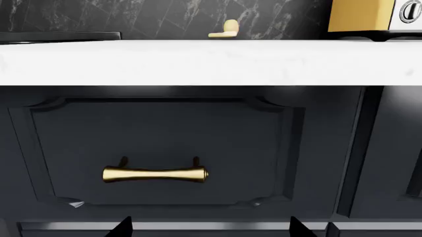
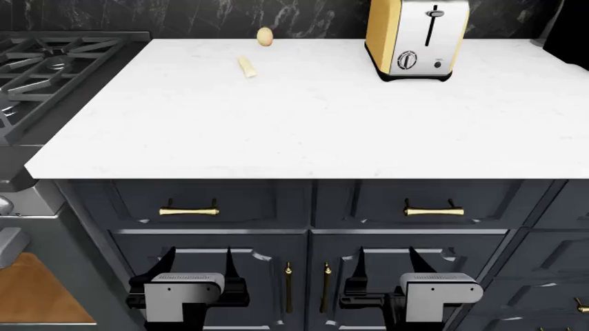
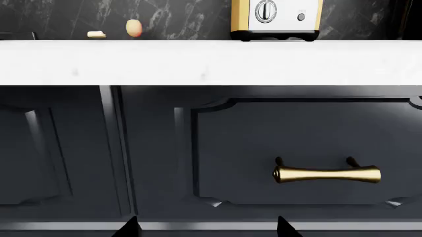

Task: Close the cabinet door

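Hovering low before the dark cabinet doors [image 2: 216, 276], the left gripper [image 2: 196, 265] and right gripper [image 2: 387, 265] both hang wide open, holding nothing. Both doors sit under the white counter [image 2: 304, 117], brass handles [image 2: 307, 286] meeting between the grippers.

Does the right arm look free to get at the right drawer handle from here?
Probably yes: the right tool sits open just below the handle, with nothing between them.

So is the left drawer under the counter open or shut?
Shut. The left drawer sits flush with the right drawer under the counter's edge, with no gap showing.
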